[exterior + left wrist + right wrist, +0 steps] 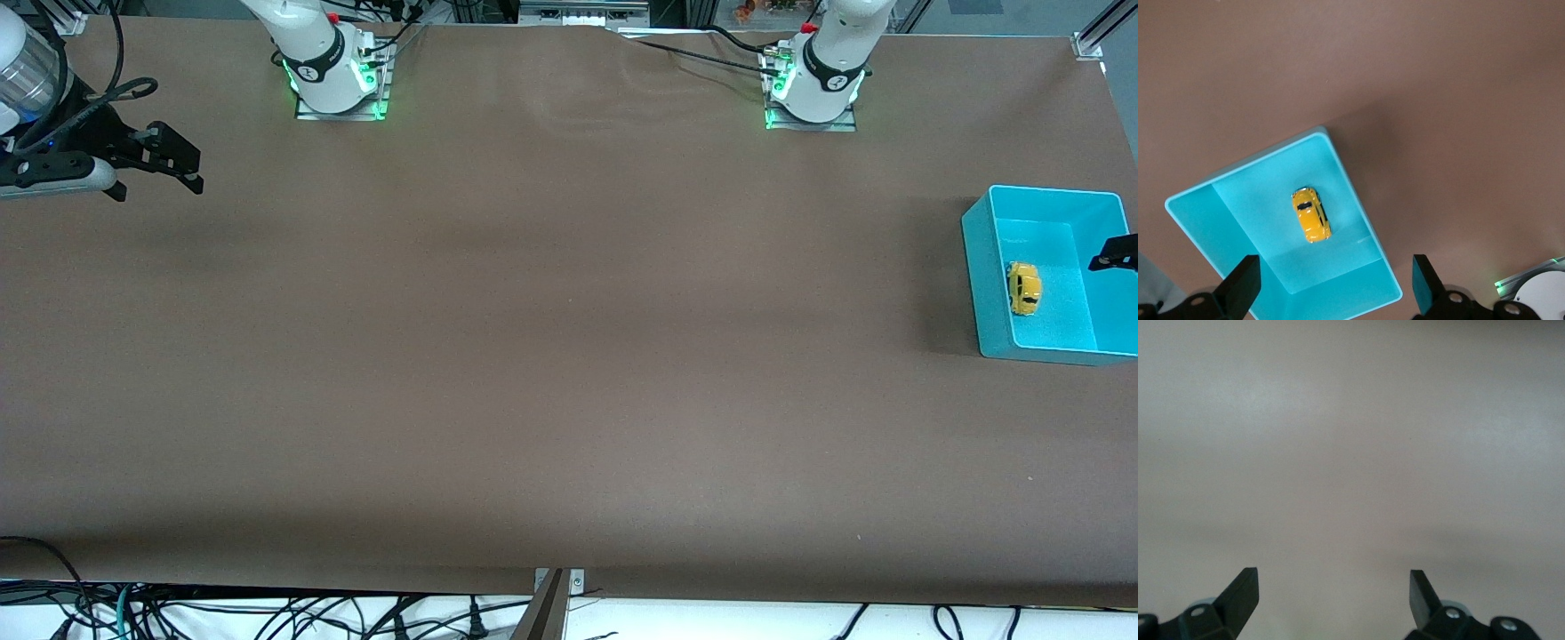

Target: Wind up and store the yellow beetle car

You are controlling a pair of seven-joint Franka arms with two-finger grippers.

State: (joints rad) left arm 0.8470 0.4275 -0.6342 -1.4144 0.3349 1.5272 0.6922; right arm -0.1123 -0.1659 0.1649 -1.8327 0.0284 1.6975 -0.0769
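Below left gripper (1335,287) open jaws, yellow beetle car (1311,214), untouched

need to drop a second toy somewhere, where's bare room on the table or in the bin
The brown table is bare between the right gripper and the teal bin. In the bin, the floor around the car is free. The open left gripper is over the bin.

Robotics lab: bench-bolted arm bases (338,80), aluminium framing (1098,36), loose cables (267,613) along table edge.
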